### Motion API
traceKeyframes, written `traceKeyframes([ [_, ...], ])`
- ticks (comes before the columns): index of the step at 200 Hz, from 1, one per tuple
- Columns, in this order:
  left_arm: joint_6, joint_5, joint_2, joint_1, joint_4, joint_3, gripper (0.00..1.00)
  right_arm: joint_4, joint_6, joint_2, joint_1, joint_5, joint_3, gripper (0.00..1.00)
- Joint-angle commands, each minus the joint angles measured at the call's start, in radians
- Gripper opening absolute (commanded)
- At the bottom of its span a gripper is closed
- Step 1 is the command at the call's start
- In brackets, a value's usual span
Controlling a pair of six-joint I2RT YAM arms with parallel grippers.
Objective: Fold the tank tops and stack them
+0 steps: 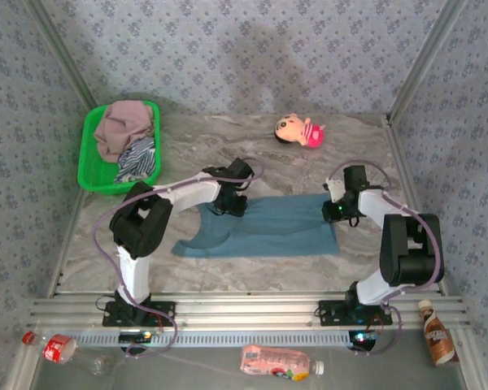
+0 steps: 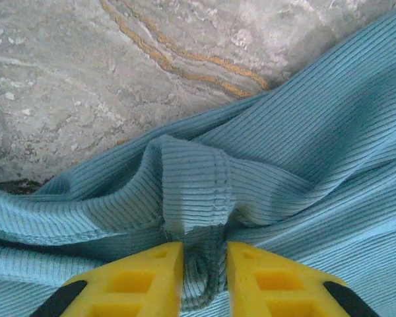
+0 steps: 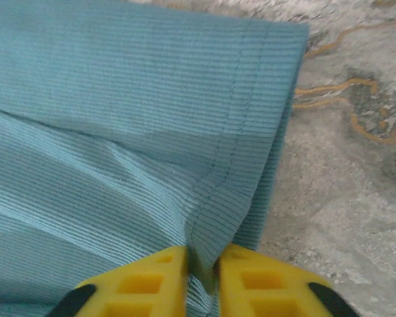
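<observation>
The teal-blue tank top (image 1: pixel 268 227) lies spread flat across the marble table between my two arms. At its left end my left gripper (image 1: pixel 228 207) (image 2: pixel 204 264) has its yellow fingers slightly apart, and a rumpled strap end of the teal top (image 2: pixel 317 165) lies loosely in the gap. My right gripper (image 1: pixel 333 213) (image 3: pixel 202 264) is at the right hem, where a raised fold of the teal top (image 3: pixel 119 99) sits loosely between its jaws. The mauve-pink tank top (image 1: pixel 122 126) and the striped tank top (image 1: pixel 138 158) sit heaped in the green basket (image 1: pixel 88 171) at the back left.
A pink plush doll (image 1: pixel 299 130) lies at the back of the table. Off the near edge are a pink bottle (image 1: pixel 281 361), a brown bottle (image 1: pixel 437 331) and a clear bottle (image 1: pixel 53 348). Patterned walls close in the back and sides.
</observation>
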Motion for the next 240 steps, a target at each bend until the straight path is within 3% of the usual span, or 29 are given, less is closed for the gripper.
traceKeyframes([
  [1, 0.014, -0.014, -0.041, -0.002, -0.045, 0.005, 0.27, -0.066, -0.013, -0.002, 0.008, 0.018, 0.042, 0.25],
  [52, 0.074, 0.049, -0.090, 0.021, -0.173, 0.048, 0.42, -0.270, -0.059, -0.087, 0.007, 0.066, 0.145, 0.38],
  [86, 0.088, 0.094, -0.090, 0.115, -0.260, 0.145, 0.49, -0.108, -0.029, -0.096, 0.028, -0.012, 0.167, 0.43],
  [101, 0.085, 0.070, -0.060, 0.171, -0.282, 0.200, 0.50, -0.029, -0.015, -0.049, 0.067, -0.054, 0.163, 0.45],
  [135, 0.062, -0.071, 0.090, 0.276, -0.390, 0.387, 0.50, 0.034, -0.077, 0.080, 0.145, -0.023, 0.168, 0.47],
  [182, 0.095, -0.193, 0.280, 0.321, -0.454, 0.547, 0.51, -0.002, -0.156, 0.138, 0.159, 0.012, 0.159, 0.43],
  [240, 0.134, -0.116, 0.286, 0.330, -0.464, 0.541, 0.48, -0.026, -0.177, 0.100, 0.164, 0.021, 0.109, 0.41],
])
